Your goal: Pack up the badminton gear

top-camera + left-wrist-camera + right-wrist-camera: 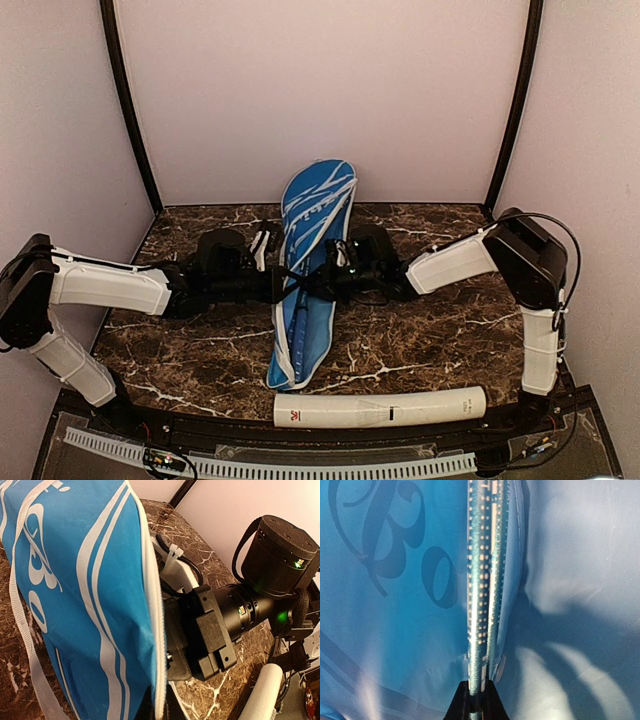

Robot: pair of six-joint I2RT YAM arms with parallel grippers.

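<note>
The blue zip bag (318, 215) with white trim stands on its edge mid-table, between both arms. My left gripper (280, 287) is shut on the bag's white zip edge (159, 707); the bag's printed side (75, 605) fills the left half of its view. My right gripper (330, 275) reaches into the bag from the other side and shows as a black block in the left wrist view (200, 630). It is shut (479, 707) on a blue metallic racket frame (479, 605), with a second frame (499, 580) beside it. The white tube (380, 408) lies along the near edge. No shuttlecocks are in view.
The table is dark marble (430, 330), walled on three sides with black corner posts. The bag's white strap (30, 645) hangs down its left side. The tube's end shows in the left wrist view (262, 692). A perforated rail (300, 465) runs along the front.
</note>
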